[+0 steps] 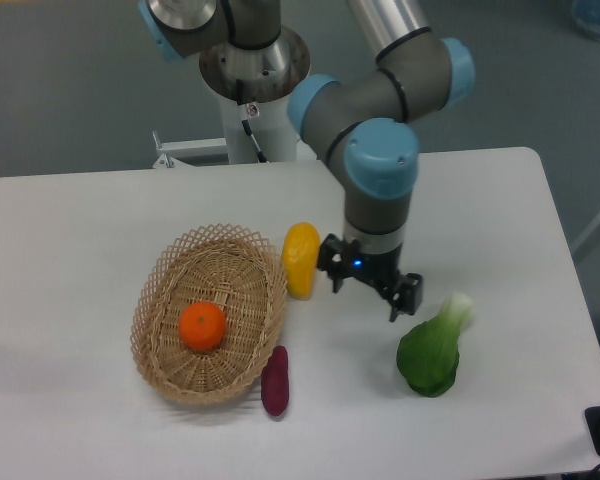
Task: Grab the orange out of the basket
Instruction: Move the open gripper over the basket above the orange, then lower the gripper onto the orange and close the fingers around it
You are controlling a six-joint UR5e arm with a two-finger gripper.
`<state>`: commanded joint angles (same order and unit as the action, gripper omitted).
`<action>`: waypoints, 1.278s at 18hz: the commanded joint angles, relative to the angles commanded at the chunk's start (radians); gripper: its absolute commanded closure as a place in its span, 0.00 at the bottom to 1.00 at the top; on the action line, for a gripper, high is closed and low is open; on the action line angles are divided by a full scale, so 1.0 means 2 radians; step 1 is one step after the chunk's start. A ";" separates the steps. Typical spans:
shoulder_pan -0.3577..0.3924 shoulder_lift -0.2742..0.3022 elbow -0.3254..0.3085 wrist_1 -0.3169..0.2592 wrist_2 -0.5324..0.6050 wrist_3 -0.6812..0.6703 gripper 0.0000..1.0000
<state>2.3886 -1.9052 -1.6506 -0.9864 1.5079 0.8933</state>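
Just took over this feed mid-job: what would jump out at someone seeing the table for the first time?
The small bright-orange fruit sits alone in the oval tan wicker basket at the table's left. The grey, blue-jointed arm's black two-finger gripper hangs open mid-table, between the elongated yellow fruit and the leafy green vegetable. A dark purple tuber lies by the basket's near rim.
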 joint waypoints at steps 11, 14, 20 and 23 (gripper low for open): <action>-0.088 -0.024 0.005 0.012 -0.044 -0.141 0.00; -0.097 -0.025 0.002 0.009 -0.043 -0.140 0.00; -0.124 -0.026 -0.022 -0.006 -0.035 -0.136 0.00; -0.133 -0.031 -0.029 -0.009 -0.023 -0.137 0.00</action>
<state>2.1231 -1.9665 -1.7088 -1.0048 1.4617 0.6197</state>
